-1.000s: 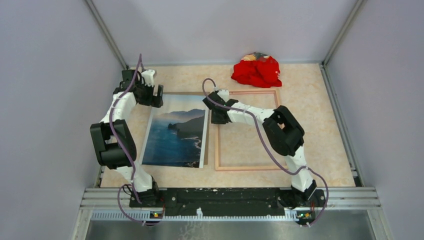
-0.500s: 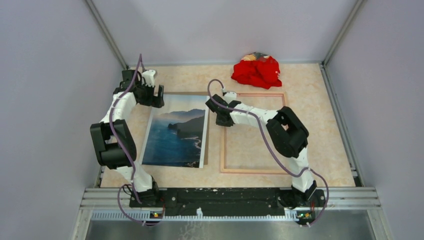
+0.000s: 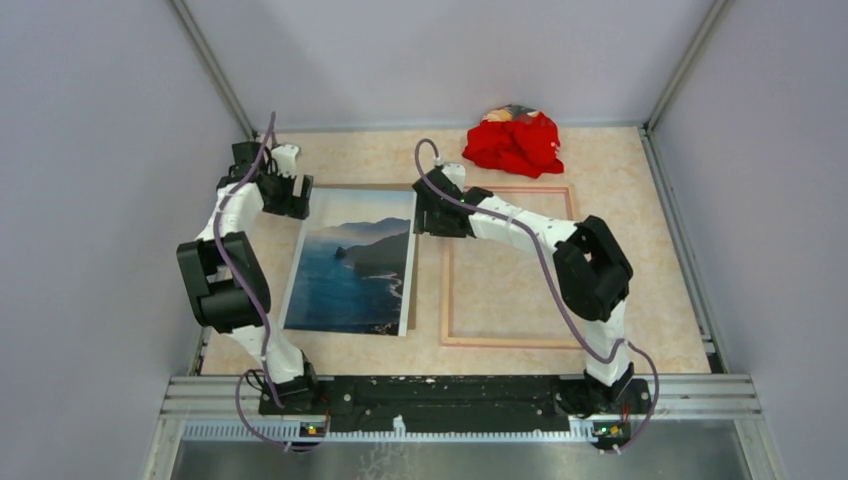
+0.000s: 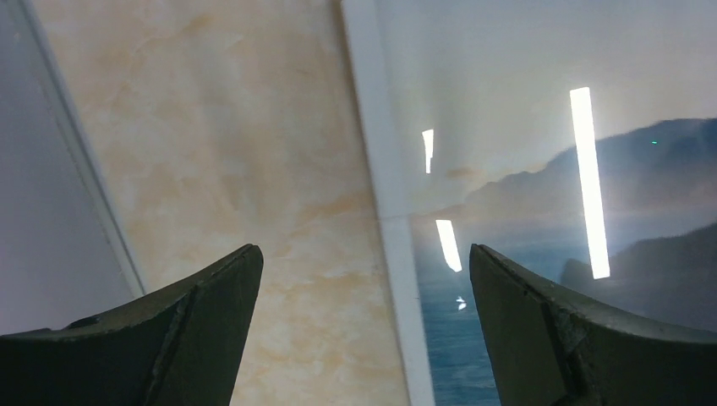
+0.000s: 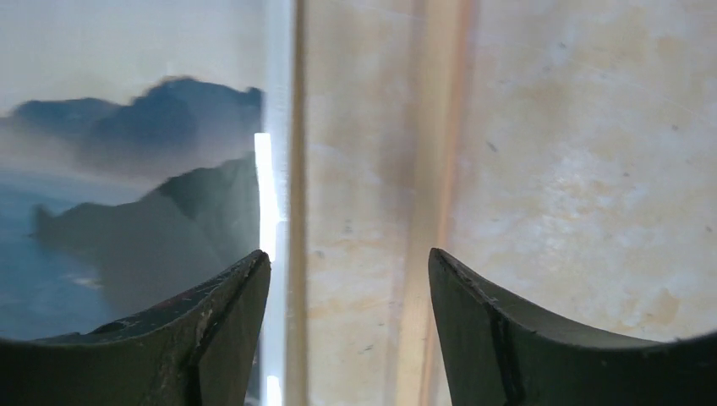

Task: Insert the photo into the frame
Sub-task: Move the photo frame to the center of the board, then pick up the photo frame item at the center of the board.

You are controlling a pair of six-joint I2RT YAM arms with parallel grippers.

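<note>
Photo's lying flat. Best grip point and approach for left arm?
Probably the white left edge of the photo near its far corner, coming in low from the left. It lies flat, so only an edge is pinchable; the backing board shows along its far and right sides, while the left edge meets bare table. The left gripper, jaws open, straddles that edge.

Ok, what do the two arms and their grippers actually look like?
The left arm and right arm match: white shells with bulky black joints, a purple cable running along each. The left gripper and right gripper have dark, curved fingers tapering to points.
</note>
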